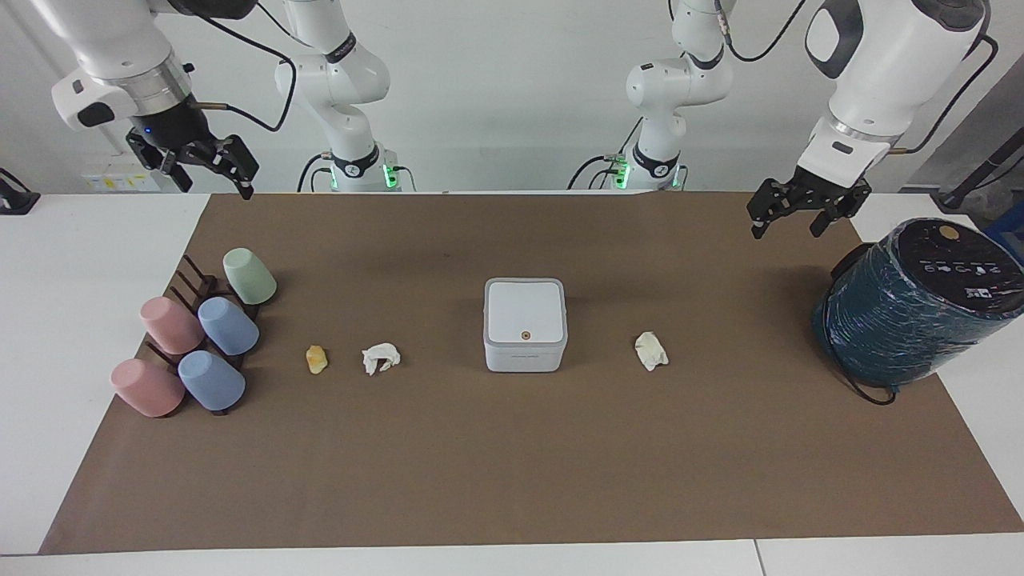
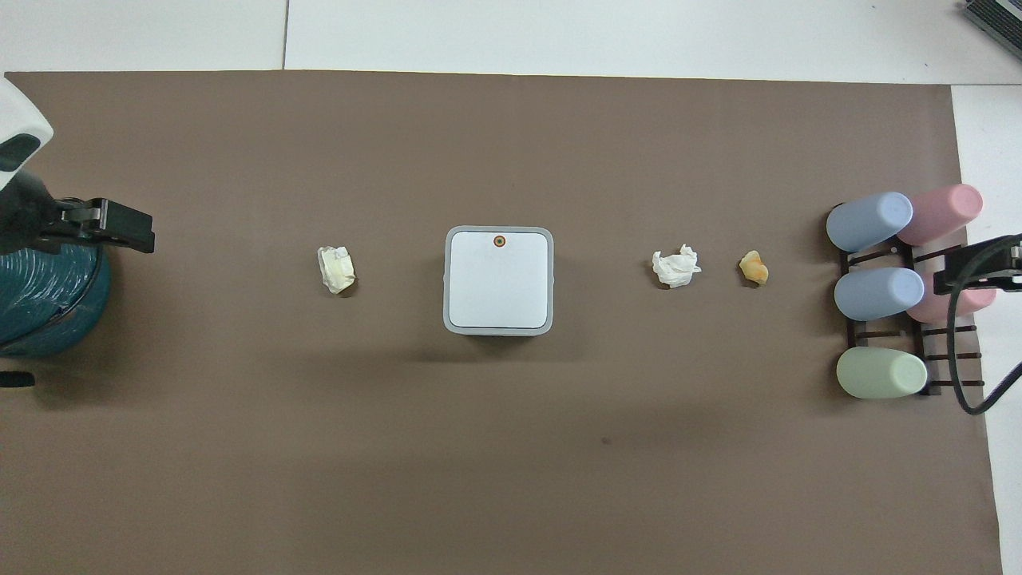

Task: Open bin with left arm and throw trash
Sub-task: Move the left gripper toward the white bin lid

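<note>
The bin [image 1: 525, 324] [image 2: 499, 279], a small white box with a grey rim, stands mid-mat with its lid down. A cream wad of trash [image 1: 651, 350] [image 2: 336, 268] lies beside it toward the left arm's end. A white wad [image 1: 380, 358] [image 2: 676, 266] and a yellow-orange wad [image 1: 317, 359] [image 2: 754, 267] lie toward the right arm's end. My left gripper [image 1: 786, 226] [image 2: 120, 228] hangs open and empty over the mat beside the teal cylinder. My right gripper [image 1: 212, 182] [image 2: 978, 271] hangs open and empty over the mat's corner by the cup rack.
A big dark teal wrapped cylinder [image 1: 912, 308] [image 2: 40, 299] stands at the left arm's end of the table. Several pastel cups on a dark rack [image 1: 196, 340] [image 2: 886, 291] sit at the right arm's end. A brown mat [image 1: 512, 464] covers the table.
</note>
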Action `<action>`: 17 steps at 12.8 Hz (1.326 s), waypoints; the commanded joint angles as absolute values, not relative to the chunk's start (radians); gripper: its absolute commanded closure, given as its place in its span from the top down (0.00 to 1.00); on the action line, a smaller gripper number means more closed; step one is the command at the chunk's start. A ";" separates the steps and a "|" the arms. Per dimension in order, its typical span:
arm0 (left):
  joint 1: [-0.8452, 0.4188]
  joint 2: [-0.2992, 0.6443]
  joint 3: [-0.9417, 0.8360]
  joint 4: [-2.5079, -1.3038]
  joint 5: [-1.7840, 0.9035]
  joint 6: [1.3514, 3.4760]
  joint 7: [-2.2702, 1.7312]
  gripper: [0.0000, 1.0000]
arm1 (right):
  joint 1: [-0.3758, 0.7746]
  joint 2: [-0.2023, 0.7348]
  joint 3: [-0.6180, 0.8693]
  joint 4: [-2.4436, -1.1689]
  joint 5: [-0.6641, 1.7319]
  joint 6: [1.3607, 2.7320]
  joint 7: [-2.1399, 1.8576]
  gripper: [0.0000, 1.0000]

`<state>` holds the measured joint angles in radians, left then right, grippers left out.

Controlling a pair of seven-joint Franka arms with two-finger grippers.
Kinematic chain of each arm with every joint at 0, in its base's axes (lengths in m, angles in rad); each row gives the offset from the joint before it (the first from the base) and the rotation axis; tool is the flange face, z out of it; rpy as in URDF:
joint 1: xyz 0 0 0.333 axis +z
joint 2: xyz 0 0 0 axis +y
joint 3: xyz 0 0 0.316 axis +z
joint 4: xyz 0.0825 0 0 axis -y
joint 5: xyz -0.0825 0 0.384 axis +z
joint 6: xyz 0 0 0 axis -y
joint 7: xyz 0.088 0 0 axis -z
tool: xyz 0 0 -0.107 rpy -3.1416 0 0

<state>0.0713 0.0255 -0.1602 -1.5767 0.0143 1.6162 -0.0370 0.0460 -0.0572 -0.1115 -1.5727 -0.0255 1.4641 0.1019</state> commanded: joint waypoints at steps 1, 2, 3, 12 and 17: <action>0.077 -0.003 -0.161 -1.611 0.006 1.621 -0.026 1.00 | 0.044 -0.094 -0.109 -1.617 -0.038 1.470 0.084 1.00; 0.075 -0.005 -0.161 -1.611 0.005 1.624 -0.026 1.00 | 0.046 -0.094 -0.109 -1.620 -0.040 1.471 0.081 1.00; 0.074 -0.005 -0.161 -1.612 0.005 1.628 -0.028 1.00 | 0.048 -0.097 -0.107 -1.634 -0.055 1.489 0.081 1.00; 0.026 -0.008 -0.173 -1.629 -0.026 1.661 -0.257 0.00 | 0.084 -0.110 -0.107 -1.667 -0.086 1.531 0.080 1.00; -0.090 0.005 -0.173 -1.661 -0.043 1.722 -0.472 0.00 | 0.083 -0.121 -0.107 -1.684 -0.083 1.534 0.077 1.00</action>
<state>-0.0473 0.0258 -0.1846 -1.6101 -0.0235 1.6703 -0.4016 0.0861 -0.0833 -0.1092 -1.6359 -0.0669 1.5128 0.1004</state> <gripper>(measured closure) 0.987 0.000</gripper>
